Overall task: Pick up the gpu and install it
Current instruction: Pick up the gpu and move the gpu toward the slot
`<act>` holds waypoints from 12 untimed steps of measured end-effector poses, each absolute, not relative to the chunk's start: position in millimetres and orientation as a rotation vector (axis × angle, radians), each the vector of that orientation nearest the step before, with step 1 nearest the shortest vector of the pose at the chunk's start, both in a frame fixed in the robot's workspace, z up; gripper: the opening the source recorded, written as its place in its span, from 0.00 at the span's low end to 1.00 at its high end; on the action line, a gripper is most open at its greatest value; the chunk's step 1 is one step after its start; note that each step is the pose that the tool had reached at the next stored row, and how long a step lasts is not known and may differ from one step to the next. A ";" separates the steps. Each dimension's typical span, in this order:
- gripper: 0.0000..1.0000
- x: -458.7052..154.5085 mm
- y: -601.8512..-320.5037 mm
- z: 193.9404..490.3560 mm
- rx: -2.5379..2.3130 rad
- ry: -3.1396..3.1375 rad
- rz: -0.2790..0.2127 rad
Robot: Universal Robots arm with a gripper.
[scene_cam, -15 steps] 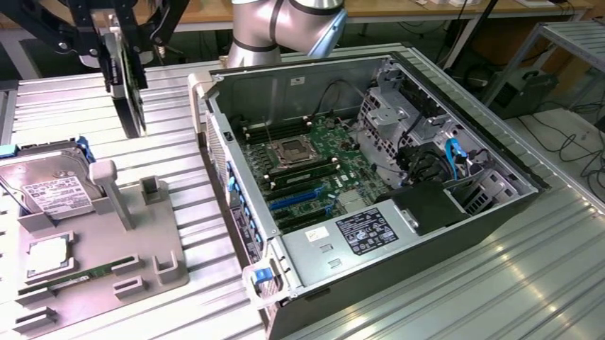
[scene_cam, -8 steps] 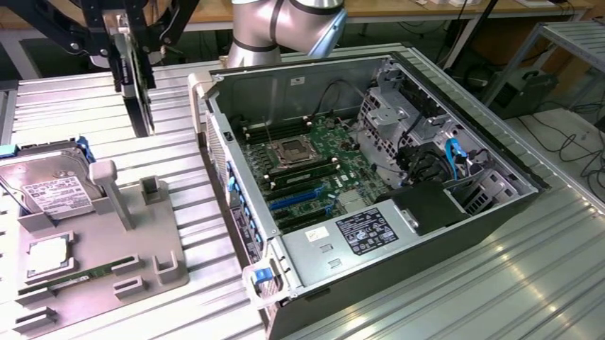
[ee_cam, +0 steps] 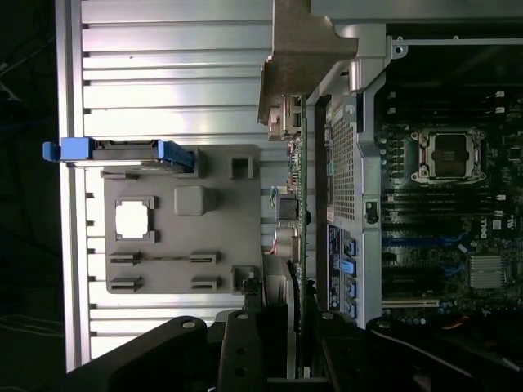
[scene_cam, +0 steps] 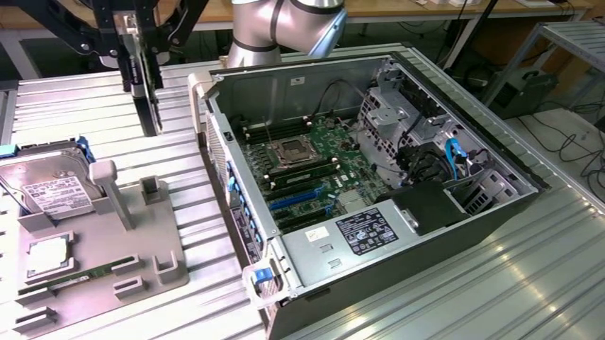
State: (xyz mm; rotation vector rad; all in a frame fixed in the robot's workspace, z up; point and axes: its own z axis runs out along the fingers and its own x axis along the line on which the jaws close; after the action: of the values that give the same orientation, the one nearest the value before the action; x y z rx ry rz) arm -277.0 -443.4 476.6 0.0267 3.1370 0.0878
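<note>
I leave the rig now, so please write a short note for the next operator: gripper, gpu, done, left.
The gripper is shut on the gpu, held on edge in the air.
It hangs over the table, at the exterior view's left of the open computer case.
Done: gpu picked up.
Left: gpu not yet seated on the motherboard.

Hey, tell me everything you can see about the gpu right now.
The gpu is a thin flat card seen nearly edge-on, with a green board edge, small dark components and a silver metal bracket at the end away from the gripper. It hangs upright with the fingers clamped on its upper part. It is clear of the ribbed metal table and sits to the exterior view's left of the open computer case. Nothing but the fingers appears to touch it.
</note>
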 end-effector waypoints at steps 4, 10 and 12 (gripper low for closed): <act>0.28 -274.6 -443.4 476.4 0.027 3.137 0.088; 0.28 -270.9 -443.4 476.2 0.027 3.137 0.088; 0.28 -269.1 -443.4 476.0 0.027 3.137 0.088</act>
State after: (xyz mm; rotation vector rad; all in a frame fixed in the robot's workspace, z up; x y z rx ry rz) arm -269.1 -443.4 476.0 0.0268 3.1370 0.0876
